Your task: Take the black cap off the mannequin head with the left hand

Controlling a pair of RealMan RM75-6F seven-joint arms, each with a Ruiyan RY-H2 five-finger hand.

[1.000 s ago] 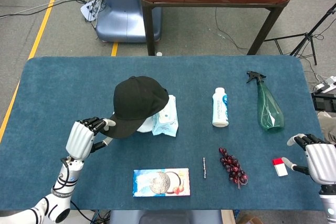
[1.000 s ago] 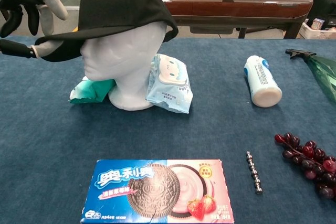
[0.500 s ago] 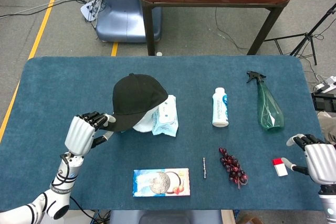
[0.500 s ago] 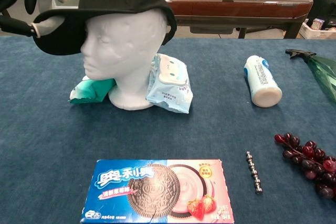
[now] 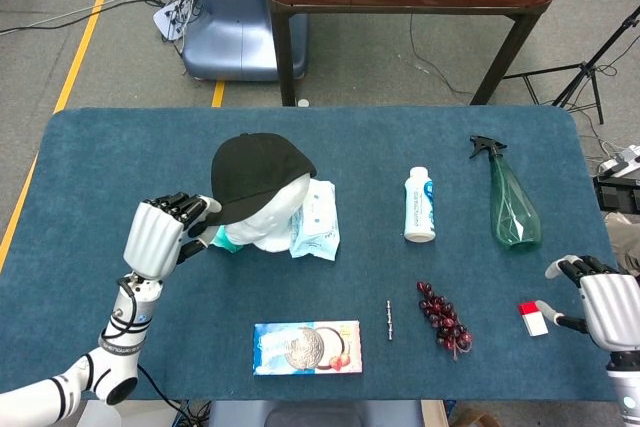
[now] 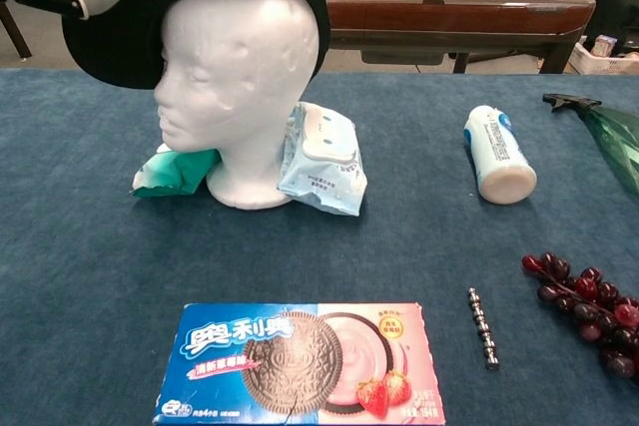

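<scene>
Clearly the lift-off step is in hand: the cap (image 5: 253, 172) is tipped up at its brim, its front clear of the face, while its back and crown sit on the mannequin head (image 6: 235, 82), which stands left of centre on the worktop (image 5: 100, 167). The left hand (image 5: 160, 235) pinches the brim from the left side, fingers clamped on its edge; in the chest view only a fingertip on the raised brim shows at the top left corner. By my reading, the next move calls for carrying the brim further up and back so the rear band slips off the crown, without toppling the head. A wipes pack (image 5: 315, 222) leans just beside the head. The right hand (image 5: 606, 305) rests near the right edge, fingers apart, holding nothing.
</scene>
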